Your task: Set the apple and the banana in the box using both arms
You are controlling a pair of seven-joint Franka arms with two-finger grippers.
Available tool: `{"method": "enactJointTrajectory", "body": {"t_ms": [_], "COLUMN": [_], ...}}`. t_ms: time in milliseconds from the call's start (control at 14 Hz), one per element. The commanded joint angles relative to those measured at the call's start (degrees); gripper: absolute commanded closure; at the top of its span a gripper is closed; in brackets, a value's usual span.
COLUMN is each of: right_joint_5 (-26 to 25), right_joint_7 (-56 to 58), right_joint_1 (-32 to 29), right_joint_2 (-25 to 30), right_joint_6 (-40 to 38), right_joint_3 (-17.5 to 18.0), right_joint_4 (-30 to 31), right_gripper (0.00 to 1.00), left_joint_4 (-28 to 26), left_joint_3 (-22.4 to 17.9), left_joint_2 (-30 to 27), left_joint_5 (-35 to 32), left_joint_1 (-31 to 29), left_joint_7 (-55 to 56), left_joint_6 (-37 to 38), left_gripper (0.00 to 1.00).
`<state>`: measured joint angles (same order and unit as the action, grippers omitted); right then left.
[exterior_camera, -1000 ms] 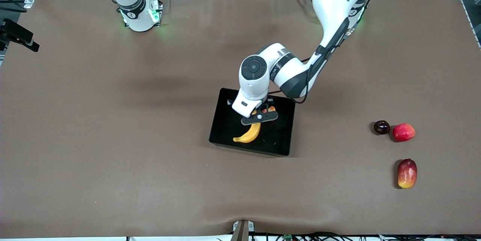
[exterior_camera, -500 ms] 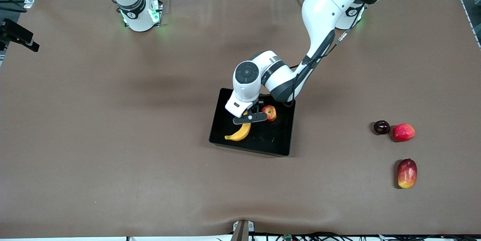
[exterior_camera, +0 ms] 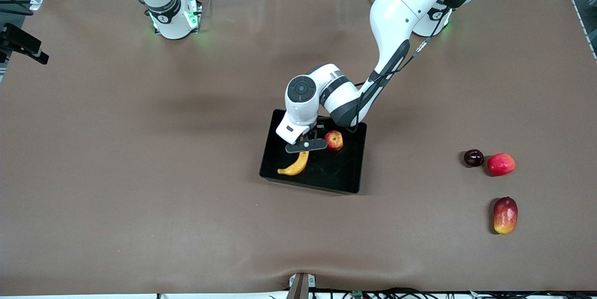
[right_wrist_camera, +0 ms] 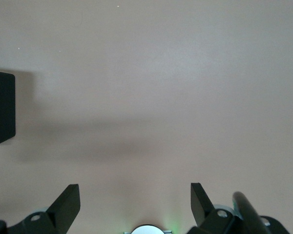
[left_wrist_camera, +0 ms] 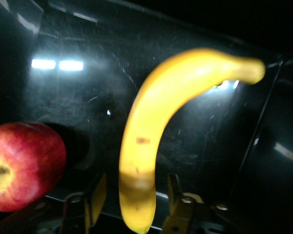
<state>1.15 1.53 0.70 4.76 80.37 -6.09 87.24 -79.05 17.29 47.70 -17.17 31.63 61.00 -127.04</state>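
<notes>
No readable brand, label or writing on any item; the only markings are a small dark fleck on the banana [left_wrist_camera: 156, 131] skin and a faint scuffed haze on the box [exterior_camera: 347, 175] floor.

Left gripper [exterior_camera: 305, 146]: down inside the box, over the rounded end of the banana. In the left wrist view its yellow-padded fingers [left_wrist_camera: 95, 197] stand a little apart on either side of the banana's end, with a visible gap between each pad and the skin; not clamped. The banana lies flat on the box floor, curving away from the jaws toward the box wall.

Apple [exterior_camera: 334, 140]: also in the box, just beside the jaws on the side toward the left arm's end of the table, apart from the banana. Round, red with yellowish streaks, pale stem dimple, skin slightly glossy.

Box: shallow rectangular tray, glossy black plastic, upright walls, reflecting overhead lights.

Right gripper [right_wrist_camera: 135, 202]: over bare table, fingers spread wide with nothing between them; this arm waits. A corner of the box shows at the edge of its wrist view.

Table [exterior_camera: 140, 173]: matte brown covering, slightly rippled. Toward the left arm's end, well clear of both jaws: a small dark round fruit [exterior_camera: 473, 157] touching or nearly touching a smooth red-pink fruit [exterior_camera: 501, 164], and an elongated red-yellow mango [exterior_camera: 505, 215].
</notes>
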Motion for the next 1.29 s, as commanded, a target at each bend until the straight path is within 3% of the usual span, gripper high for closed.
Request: {"method": "enactJointTrajectory", "body": {"t_ms": [0,429,643,1000,1214], "right_joint_5": [-0.1,-0.1,-0.1,-0.01,-0.01], "right_joint_7": [0.49,0.49,0.49,0.49,0.49], "right_joint_1": [-0.87,-0.87,-0.96,-1.14,-1.05], "right_joint_2": [-0.36,-0.36,-0.36,-0.63,-0.63], "right_joint_6": [-0.13,-0.13,-0.21,-0.22,-0.22], "right_joint_3": [0.47,0.47,0.47,0.47,0.47], "right_joint_4": [-0.75,-0.75,-0.75,-0.75,-0.75], "right_gripper": [0.0,0.0,0.0,0.0,0.0], "left_joint_4": [-0.75,-0.75,-0.76,-1.02,-1.11], "left_joint_3": [-0.85,-0.42,-0.24,-0.24,-0.33], "left_joint_2": [-6.37,-24.3,-29.5,-35.65,-38.99], "left_joint_5": [-1.64,-0.67,-0.41,5.29,8.02], "left_joint_1": [-2.35,-17.01,-24.31,-36.35,-40.23], "left_joint_7": [1.31,-15.37,-22.83,-48.4,-53.44], "left_joint_6": [1.26,18.55,23.49,30.17,34.65], "left_gripper": [0.0,0.0,0.0,0.0,0.0]}}
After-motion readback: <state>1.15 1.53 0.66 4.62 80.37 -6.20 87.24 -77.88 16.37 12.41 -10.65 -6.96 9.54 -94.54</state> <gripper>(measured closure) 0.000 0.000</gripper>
